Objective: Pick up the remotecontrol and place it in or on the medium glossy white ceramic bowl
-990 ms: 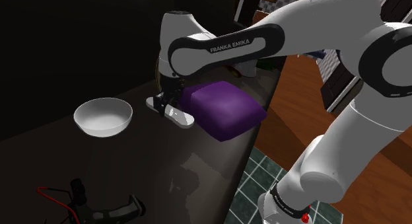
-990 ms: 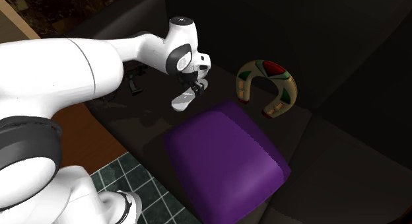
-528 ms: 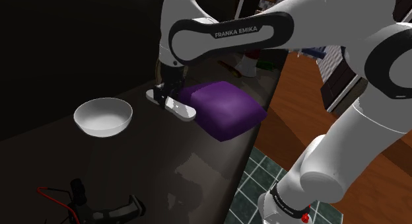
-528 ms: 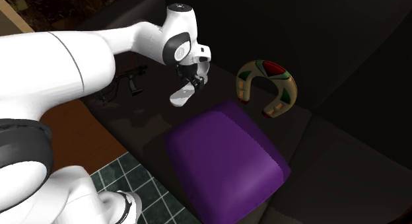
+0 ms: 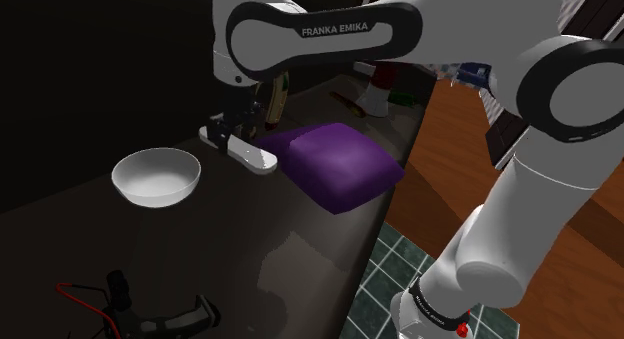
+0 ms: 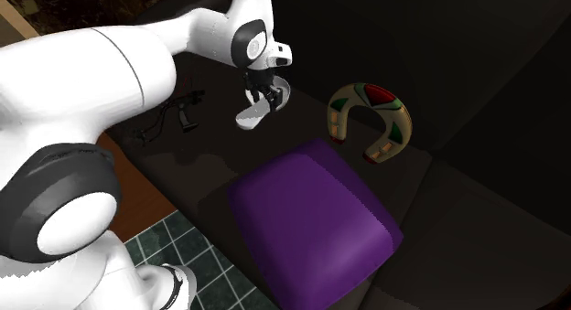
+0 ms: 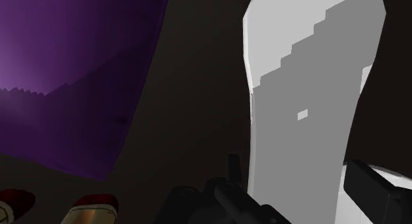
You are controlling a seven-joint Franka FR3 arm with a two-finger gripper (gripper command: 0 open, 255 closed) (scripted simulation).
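My black gripper is shut on a flat white remote control, which hangs lifted above the dark surface. The remote tilts down out of the fingers, between the purple cushion and the white bowl. The bowl stands upright with nothing in it, to the shoulder view's left of the remote and lower. In the second exterior view the gripper clasps the remote beyond the cushion. In the wrist view the remote runs forward from between the fingers.
A horseshoe-shaped cushion in tan, red and green lies beside the purple cushion. A black tool with a red cable lies near the front of the surface. The surface's edge drops to green tiles and wooden floor.
The gripper has risen with the remote and carried it to the shoulder view's left, away from the purple cushion and closer to the bowl. The bowl has not moved.
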